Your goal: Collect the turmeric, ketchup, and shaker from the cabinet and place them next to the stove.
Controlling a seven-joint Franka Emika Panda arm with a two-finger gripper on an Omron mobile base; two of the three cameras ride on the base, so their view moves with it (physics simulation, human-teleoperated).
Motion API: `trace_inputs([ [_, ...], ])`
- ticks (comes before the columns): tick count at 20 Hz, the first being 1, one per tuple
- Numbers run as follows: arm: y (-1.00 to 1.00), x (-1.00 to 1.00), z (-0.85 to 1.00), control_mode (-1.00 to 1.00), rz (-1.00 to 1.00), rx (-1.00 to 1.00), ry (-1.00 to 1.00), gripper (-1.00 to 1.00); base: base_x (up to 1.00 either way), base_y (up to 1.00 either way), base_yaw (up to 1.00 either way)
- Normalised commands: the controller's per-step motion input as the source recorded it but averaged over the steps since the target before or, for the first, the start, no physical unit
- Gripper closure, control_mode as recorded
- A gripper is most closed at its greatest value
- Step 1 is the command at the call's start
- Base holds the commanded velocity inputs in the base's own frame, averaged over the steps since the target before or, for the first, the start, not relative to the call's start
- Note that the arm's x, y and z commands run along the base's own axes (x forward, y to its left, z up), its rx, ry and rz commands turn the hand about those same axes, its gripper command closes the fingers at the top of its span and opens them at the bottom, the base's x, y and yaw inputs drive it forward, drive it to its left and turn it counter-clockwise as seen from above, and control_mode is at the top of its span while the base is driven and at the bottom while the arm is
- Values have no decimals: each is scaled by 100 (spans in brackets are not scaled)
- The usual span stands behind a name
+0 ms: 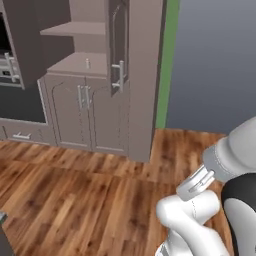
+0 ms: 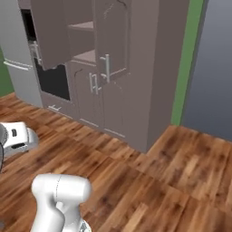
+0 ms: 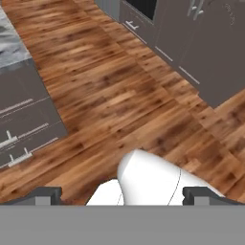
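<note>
The gripper (image 3: 122, 194) stood with its jaws fully apart and nothing between them, the two dark fingertips (image 3: 45, 194) rising at the bottom of the hand view over bare wood floor (image 3: 119, 95); the arm was folded low and well apart from the cabinet (image 1: 100, 100).

The main risk, as I judged it, was the approach; the upper door (image 1: 118, 50) hung open and edge-on at the right side of the shelves, with its silver handle (image 1: 120, 75) jutting out, and a reach swung in from the right could strike that door or its handle before the fingers reached the shelf; a second open door (image 2: 50, 31) showed on the left side in the right base view, narrowing the way in. A fast drive forward could also bring the base against the lower doors (image 1: 82, 112).

Of the task's things, I could make out one only; the shaker (image 1: 87, 63), tiny, pale grey and upright, stood on the lower open shelf (image 1: 75, 65) near its front edge; being so small and light, it would tip easily if nudged. The turmeric and ketchup I could not make out; the stove likewise.
</note>
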Motion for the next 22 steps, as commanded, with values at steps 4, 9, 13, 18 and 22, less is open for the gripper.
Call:
trace_inputs([
  [4,0,0,0,100,0,0,0,-100,94,28,6],
  [9,0,0,0,100,0,0,0,-100,88,26,14],
  [13,0,0,0,100,0,0,0,-100,87,28,15],
  [18,0,0,0,100,0,0,0,-100,87,30,11],
  [22,0,0,0,100,0,0,0,-100,89,16,2],
])
